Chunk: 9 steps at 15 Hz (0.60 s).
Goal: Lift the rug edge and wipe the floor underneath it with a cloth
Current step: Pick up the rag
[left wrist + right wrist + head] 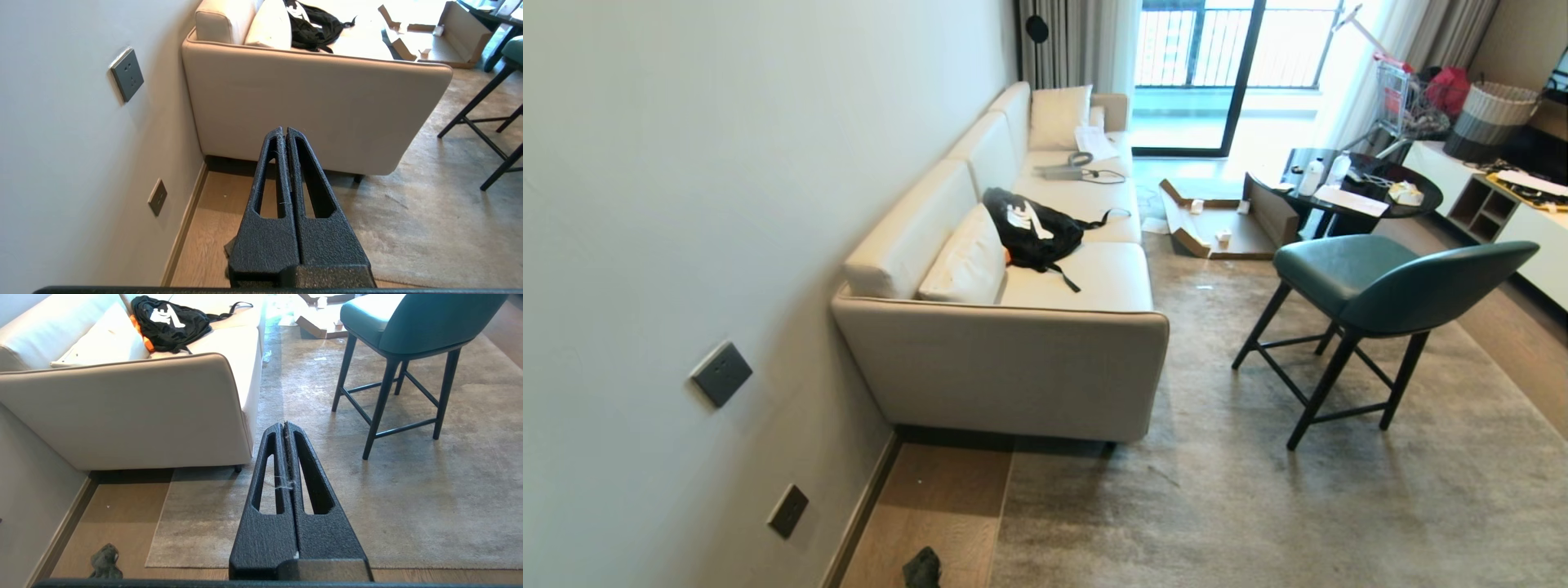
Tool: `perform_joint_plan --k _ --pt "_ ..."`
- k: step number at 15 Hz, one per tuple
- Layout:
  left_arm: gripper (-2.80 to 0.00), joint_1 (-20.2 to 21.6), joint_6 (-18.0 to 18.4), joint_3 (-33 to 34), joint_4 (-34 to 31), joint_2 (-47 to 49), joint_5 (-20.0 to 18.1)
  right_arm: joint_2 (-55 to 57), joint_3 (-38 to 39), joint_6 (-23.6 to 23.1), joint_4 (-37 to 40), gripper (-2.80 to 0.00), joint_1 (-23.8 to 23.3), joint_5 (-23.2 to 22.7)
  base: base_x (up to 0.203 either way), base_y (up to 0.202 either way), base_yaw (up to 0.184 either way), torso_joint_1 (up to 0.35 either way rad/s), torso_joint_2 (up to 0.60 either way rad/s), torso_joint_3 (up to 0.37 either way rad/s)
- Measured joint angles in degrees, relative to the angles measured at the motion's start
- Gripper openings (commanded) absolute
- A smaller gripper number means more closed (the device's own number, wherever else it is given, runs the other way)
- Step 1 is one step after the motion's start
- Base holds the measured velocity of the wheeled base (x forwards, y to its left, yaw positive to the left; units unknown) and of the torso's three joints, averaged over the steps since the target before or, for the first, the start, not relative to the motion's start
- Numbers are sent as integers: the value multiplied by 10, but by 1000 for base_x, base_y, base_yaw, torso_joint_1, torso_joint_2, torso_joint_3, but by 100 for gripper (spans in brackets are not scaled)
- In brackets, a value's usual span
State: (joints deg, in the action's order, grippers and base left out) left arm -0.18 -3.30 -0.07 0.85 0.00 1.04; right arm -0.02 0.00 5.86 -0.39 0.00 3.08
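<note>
We found the cloth lying crumpled on the floor, a small dark grey rag with a soft, lumpy surface, off to the wall side of the right gripper and nearer the robot than its tips. It sat close to the skirting board, apart from the rug edge and touched by neither gripper. In the head view the same cloth showed at the bottom of the picture on the bare planks.

The rug edge ran straight from under the sofa toward the robot and turned at a square corner below and to the wall side of the right gripper. The rug was pale grey, short-piled and mottled with darker streaks, lying flat. The floor beside it was brown wood-grain plank, a narrow strip between rug and wall.

Both grippers were closed, their black, rough-textured fingers pressed together with nothing between them but a few stray fibres. The left gripper pointed toward the sofa's end panel, above the strip of floor and the rug edge.

Beyond the right gripper stood a teal upholstered chair on thin dark legs, planted on the rug. The sofa was cream, smooth and boxy, with a black bag on its seat. Two grey wall sockets were set in the wall beside the left gripper.
</note>
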Motion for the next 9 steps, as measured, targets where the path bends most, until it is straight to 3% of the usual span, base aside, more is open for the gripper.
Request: perform_joint_plan --k 6,9 --pt "-280 0 0 0 0 0 0 0 0 1 0 -280 0 0 0 0 0 -138 362 222" --pt "-280 0 0 0 0 0 0 0 0 1 0 -280 0 0 0 0 0 -191 524 328"
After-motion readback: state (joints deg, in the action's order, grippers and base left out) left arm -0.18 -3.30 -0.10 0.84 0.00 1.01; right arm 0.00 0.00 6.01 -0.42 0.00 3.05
